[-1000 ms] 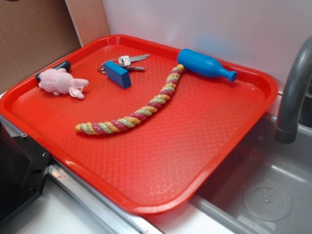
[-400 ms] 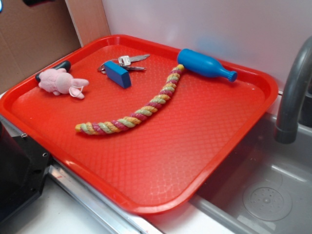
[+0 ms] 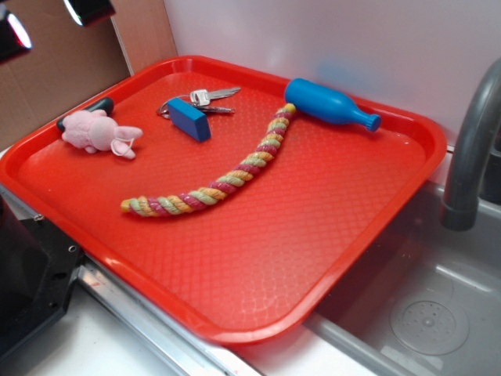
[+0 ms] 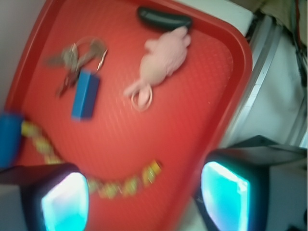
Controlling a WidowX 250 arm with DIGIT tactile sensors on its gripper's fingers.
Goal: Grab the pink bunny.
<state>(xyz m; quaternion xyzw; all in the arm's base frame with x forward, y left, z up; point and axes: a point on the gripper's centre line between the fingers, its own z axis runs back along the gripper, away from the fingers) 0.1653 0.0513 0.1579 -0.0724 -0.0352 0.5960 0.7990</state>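
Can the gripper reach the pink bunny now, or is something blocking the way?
Probably yes. The gripper is open above the tray, and nothing covers the pink bunny; only a black object lies close beside it.

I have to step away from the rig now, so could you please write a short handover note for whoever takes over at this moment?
Gripper: open, holding nothing, high above the tray's left side; only its finger pads show at the exterior view's top edge.
Pink bunny: lying on its side near the left rim of the red tray, untouched, with a black object right behind it.
Also on the tray: blue key fob with keys, braided rope, blue bottle toy.
Done: nothing grasped yet.
Left: line up over the bunny, descend, close, lift.
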